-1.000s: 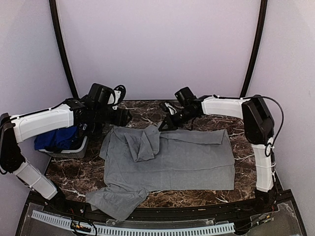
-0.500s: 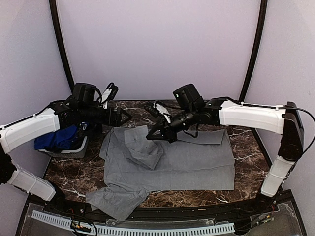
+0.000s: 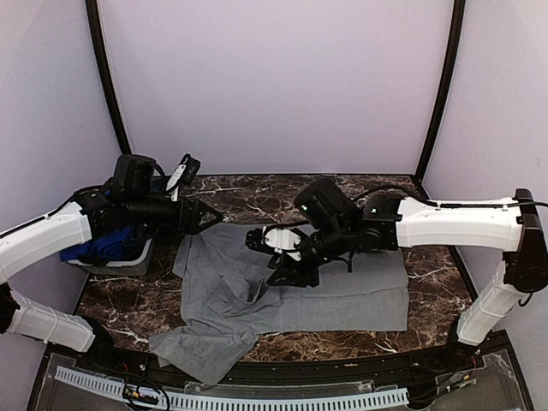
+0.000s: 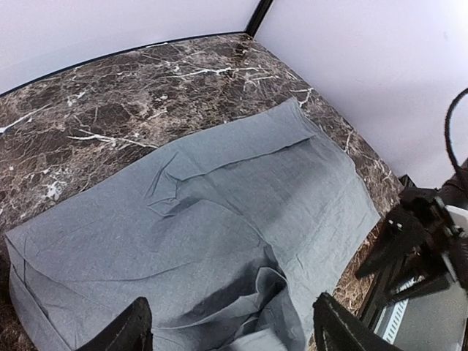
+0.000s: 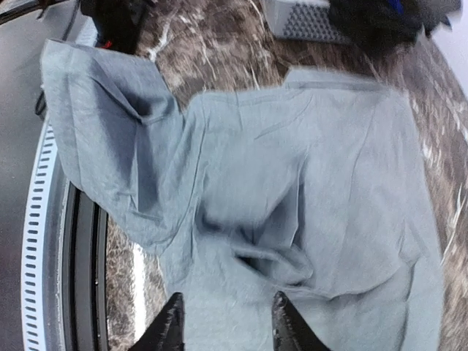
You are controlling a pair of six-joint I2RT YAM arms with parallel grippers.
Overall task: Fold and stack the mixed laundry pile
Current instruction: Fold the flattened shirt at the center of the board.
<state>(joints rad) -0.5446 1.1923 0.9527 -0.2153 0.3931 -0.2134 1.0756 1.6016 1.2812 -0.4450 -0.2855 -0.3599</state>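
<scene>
A grey shirt (image 3: 342, 287) lies spread on the marble table (image 3: 257, 193), with a rumpled fold (image 3: 235, 295) near its middle left. One sleeve (image 3: 201, 351) hangs over the front edge. My right gripper (image 3: 281, 276) hovers over the fold, open, with nothing between its fingers; the right wrist view shows the fold (image 5: 292, 256) just ahead of the gripper (image 5: 227, 325). My left gripper (image 3: 210, 214) is open above the shirt's back left corner. In the left wrist view that gripper (image 4: 230, 336) looks down on the shirt (image 4: 219, 197). A royal-blue garment (image 3: 98, 244) lies in the basket.
A small grey basket (image 3: 120, 261) stands at the table's left edge, under my left arm. The basket (image 5: 307, 22) also shows at the top of the right wrist view. A perforated white strip (image 3: 257, 401) runs along the front below the table edge.
My right gripper came forward from the back of the table, dragging the shirt's upper part over, then opened and let it go as a rumpled fold. My left gripper rose a little and shifted slightly toward the front.
</scene>
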